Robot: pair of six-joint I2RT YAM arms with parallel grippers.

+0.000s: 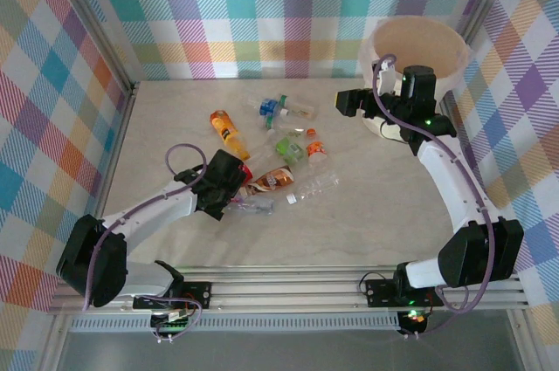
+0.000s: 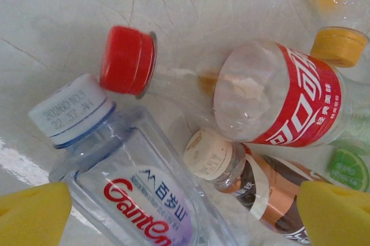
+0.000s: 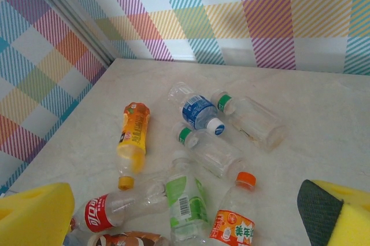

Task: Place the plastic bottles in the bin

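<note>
Left claw (image 2: 185, 217), right claw (image 3: 185, 214): jaws spread wide

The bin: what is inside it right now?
Inside the bin I see just its bare inner wall. The right arm and the near rim hide its bottom, so I cannot tell what lies down there.

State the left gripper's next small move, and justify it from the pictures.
Probably lower the left gripper and close it on the white-capped clear bottle. Its jaws stand open, that bottle lies between its yellow fingers in the left wrist view, and nothing is held yet.
</note>
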